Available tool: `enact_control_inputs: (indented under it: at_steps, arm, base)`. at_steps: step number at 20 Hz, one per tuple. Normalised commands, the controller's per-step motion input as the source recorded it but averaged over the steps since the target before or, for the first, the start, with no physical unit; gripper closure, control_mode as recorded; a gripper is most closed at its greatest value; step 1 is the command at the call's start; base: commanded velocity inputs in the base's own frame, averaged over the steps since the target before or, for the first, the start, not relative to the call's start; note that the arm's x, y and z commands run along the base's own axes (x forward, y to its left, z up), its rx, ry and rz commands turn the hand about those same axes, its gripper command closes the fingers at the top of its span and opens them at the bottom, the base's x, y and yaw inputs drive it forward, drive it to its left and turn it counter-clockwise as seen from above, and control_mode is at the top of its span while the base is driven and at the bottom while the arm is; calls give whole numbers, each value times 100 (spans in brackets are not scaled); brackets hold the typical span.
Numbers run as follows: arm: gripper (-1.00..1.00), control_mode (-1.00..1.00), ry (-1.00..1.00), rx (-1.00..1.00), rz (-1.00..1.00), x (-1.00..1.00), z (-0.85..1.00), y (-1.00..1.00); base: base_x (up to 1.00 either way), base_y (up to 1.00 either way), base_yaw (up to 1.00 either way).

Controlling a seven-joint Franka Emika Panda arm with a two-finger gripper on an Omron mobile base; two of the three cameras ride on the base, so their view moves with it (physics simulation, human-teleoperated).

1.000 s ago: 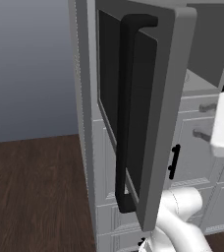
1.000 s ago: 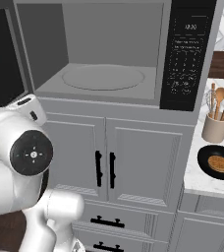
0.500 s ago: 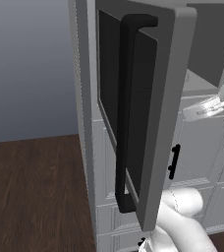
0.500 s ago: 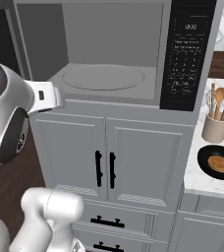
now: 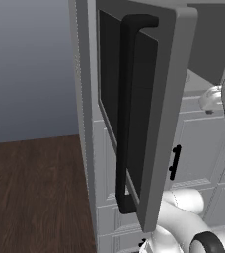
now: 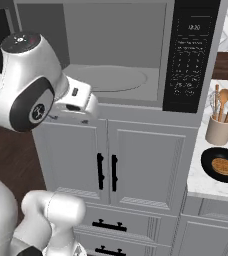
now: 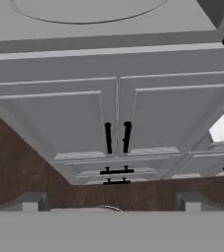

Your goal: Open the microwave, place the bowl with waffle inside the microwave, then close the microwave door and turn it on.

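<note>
The microwave (image 6: 111,55) stands open, with its light grey cavity and round turntable (image 6: 108,79) bare. Its door (image 5: 149,113) is swung wide to the left, the long black bar handle (image 5: 127,113) facing outward. The dark bowl (image 6: 222,166) holding a golden waffle sits on the white counter at the right, well apart from the arm. My hand (image 6: 77,101) hovers just in front of the cavity's lower left edge. In the hand view my gripper (image 7: 109,202) is open with nothing between its fingertips (image 7: 30,201), looking down at the cabinet doors.
The microwave's dark control panel (image 6: 190,60) is to the right of the cavity. Grey cabinet doors with black handles (image 6: 107,172) sit below, drawers (image 6: 108,226) under them. A utensil holder (image 6: 219,129) stands behind the bowl. Dark wood floor (image 5: 35,192) lies left.
The arm has swung up and to the right, bringing the hand from the far left to the front of the open cavity. The door and the bowl have stayed put.
</note>
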Motion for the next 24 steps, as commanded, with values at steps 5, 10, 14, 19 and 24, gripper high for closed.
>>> enact_control_inputs:
  at_steps: [5,10,14,19,24]
  arm:
    - [-100,-100,5,21,-40,8,-58,-100]
    - [-100,-100,7,17,-42,10,-52,-100]
    - [-100,-100,1,20,-40,27,-39,-100]
    - [-100,-100,0,17,-38,60,-21,-100]
    - [-100,-100,0,21,-40,50,-25,-100]
  base:
    - [0,0,0]
    - [0,0,0]
    - [0,0,0]
    - [0,0,0]
    - [0,0,0]
